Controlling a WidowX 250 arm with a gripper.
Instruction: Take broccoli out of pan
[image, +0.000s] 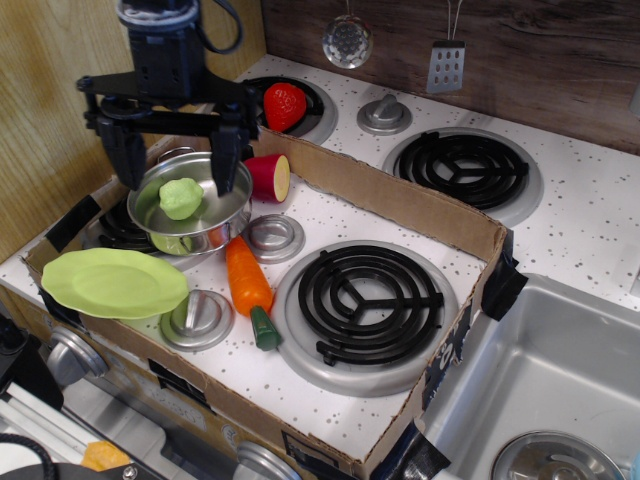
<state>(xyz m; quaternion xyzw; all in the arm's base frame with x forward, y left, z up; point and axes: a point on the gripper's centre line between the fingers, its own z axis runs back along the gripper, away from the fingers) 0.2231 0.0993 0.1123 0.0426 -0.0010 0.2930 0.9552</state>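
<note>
The pale-green lumpy broccoli (181, 197) lies inside the shiny steel pan (222, 226), which stands on the front-left burner inside the cardboard box. My gripper (177, 166) hangs open right above the pan, its two black fingers (131, 160) spread wide to either side of the broccoli, a little above it. It holds nothing.
A lime-green plate (112, 282) lies in front of the pan. An orange carrot (249, 287) lies right of it. A cut red fruit (268, 177) and a strawberry (284, 105) sit behind. The cardboard box wall (400, 203) rings the stove's front half. A sink (560, 380) is at right.
</note>
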